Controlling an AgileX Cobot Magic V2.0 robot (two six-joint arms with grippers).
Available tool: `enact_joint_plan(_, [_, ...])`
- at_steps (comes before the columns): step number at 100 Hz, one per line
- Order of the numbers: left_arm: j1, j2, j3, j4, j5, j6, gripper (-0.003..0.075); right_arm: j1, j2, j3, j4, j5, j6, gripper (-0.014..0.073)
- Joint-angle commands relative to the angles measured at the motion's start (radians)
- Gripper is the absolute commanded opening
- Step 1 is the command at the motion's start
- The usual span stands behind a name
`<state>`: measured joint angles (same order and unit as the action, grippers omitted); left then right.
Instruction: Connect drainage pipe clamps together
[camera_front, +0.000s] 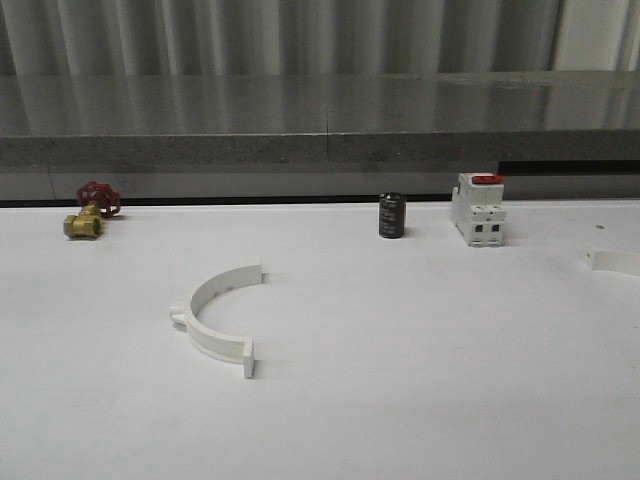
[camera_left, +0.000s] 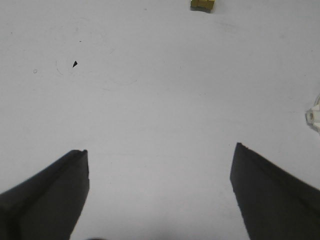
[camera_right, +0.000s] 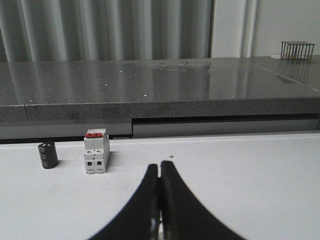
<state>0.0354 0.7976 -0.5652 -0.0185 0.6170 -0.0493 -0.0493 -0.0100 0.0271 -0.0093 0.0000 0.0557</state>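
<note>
One drainage pipe clamp (camera_front: 222, 315), a white half-ring with end tabs and a side lug, lies flat on the white table left of centre. Part of a second white clamp (camera_front: 612, 261) shows at the far right edge. My left gripper (camera_left: 160, 148) is open over bare table with nothing between its dark fingers; a white lug of a clamp (camera_left: 313, 116) sits off to one side of it. My right gripper (camera_right: 160, 164) is shut, fingertips together, well above the table. A pale sliver shows deep between its fingers; I cannot tell what it is.
A brass valve with a red handle (camera_front: 90, 212) stands at the back left. A black cylinder (camera_front: 391, 215) and a white breaker with a red top (camera_front: 478, 208) stand at the back, right of centre. A grey stone ledge (camera_front: 320, 120) runs behind the table.
</note>
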Motion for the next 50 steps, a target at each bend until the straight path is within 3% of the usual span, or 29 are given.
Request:
enact_joint_plan(1, [0.000,-0.097,0.025,-0.010,-0.070,0.001,0.0457,-0.003,-0.013,-0.020,-0.006,-0.077,-0.002,-0.0067])
enact_joint_plan(27, [0.000,-0.283,0.092,-0.010,-0.070,0.001,-0.0018,-0.003,0.003,-0.153,-0.006,0.064,-0.002,-0.0067])
enact_joint_plan(50, [0.000,-0.294,0.092,-0.006,-0.070,0.001,-0.0021,-0.003,0.255,-0.442,-0.005,0.426,-0.002,-0.0067])
